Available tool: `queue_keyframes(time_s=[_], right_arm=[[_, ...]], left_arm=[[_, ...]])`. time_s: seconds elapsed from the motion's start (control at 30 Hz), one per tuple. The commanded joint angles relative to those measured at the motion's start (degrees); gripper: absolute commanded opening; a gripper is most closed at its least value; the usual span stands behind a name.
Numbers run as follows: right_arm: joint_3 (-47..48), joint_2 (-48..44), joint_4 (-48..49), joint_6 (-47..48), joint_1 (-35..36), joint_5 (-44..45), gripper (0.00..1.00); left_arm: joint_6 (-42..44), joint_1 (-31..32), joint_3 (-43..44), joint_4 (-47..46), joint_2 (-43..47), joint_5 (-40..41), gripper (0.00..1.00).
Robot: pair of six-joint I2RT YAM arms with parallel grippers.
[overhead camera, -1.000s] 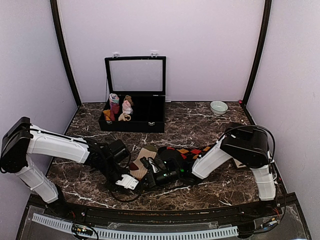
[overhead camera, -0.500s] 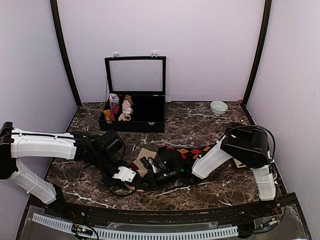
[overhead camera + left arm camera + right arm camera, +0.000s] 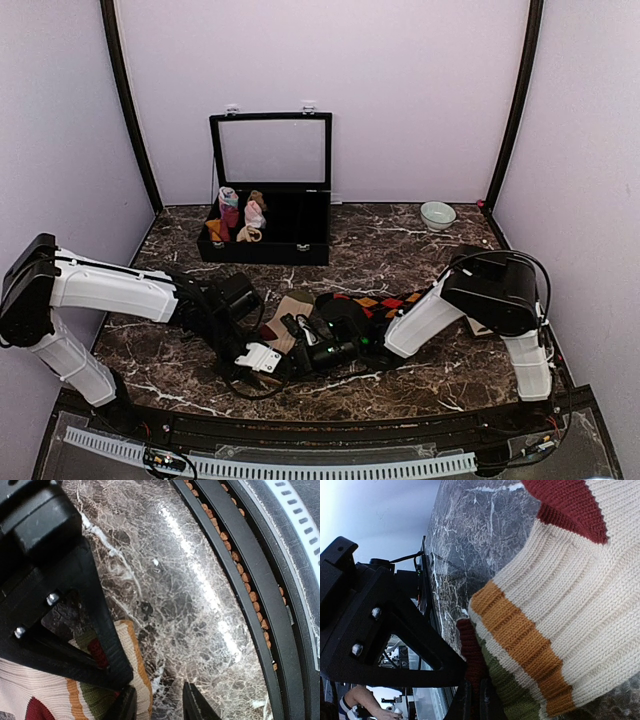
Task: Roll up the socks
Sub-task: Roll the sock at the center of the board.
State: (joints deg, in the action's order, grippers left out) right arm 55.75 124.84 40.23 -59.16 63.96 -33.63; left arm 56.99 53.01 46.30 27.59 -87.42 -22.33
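Top view: since half a second ago the left arm's shoulder link has lifted back up, and the left gripper (image 3: 268, 370) has slid toward 4 o'clock, closer to the right gripper (image 3: 295, 350). The right arm and the argyle sock (image 3: 375, 302) have not moved. The cream striped sock (image 3: 290, 308) lies on the marble table (image 3: 420, 360) at about 1 o'clock from the left gripper and 12 o'clock from the right one. The argyle sock stretches off toward 2 o'clock, under the right arm. A black box (image 3: 265, 250) stands open at the back.

Left wrist view: the left gripper (image 3: 159, 705) has its jaws apart, with bare table (image 3: 180, 595) showing between them. The cream striped sock (image 3: 50, 690) lies at 9 o'clock from it, and the cuff edge reaches one finger (image 3: 125, 705).

Right wrist view: the right gripper (image 3: 476, 705) is pinched together on a folded edge of the cream striped sock (image 3: 560, 605), which spreads away toward 1 o'clock over the table (image 3: 465, 540).
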Motion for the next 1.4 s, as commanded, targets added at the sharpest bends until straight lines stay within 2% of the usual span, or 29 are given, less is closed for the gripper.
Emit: queue_keyframes(time_s=[0.0, 0.27, 0.6, 1.13, 1.37], right_arm=[[-7.8, 7.8, -22.5, 1.3, -2.3, 2.5, 0.0], [-7.8, 7.8, -22.2, 1.3, -2.3, 2.4, 0.0], [-8.3, 7.7, -21.9, 1.1, -2.3, 2.6, 0.0], [-8.9, 7.6, -21.5, 1.0, -2.2, 2.9, 0.0], [-7.7, 7.8, -24.3, 2.5, -1.9, 3.4, 0.0]], left_arm=[[0.1, -1.0, -1.4, -3.1, -0.7, 2.2, 0.32], [-0.6, -2.8, -3.1, -6.0, -1.5, 3.3, 0.3], [-1.7, -2.8, -0.1, 1.8, 5.3, -0.8, 0.33], [-3.5, -3.2, -1.6, -6.7, -2.1, 1.8, 0.32], [-2.9, -5.1, -2.5, -7.5, -2.7, 2.2, 0.32]])
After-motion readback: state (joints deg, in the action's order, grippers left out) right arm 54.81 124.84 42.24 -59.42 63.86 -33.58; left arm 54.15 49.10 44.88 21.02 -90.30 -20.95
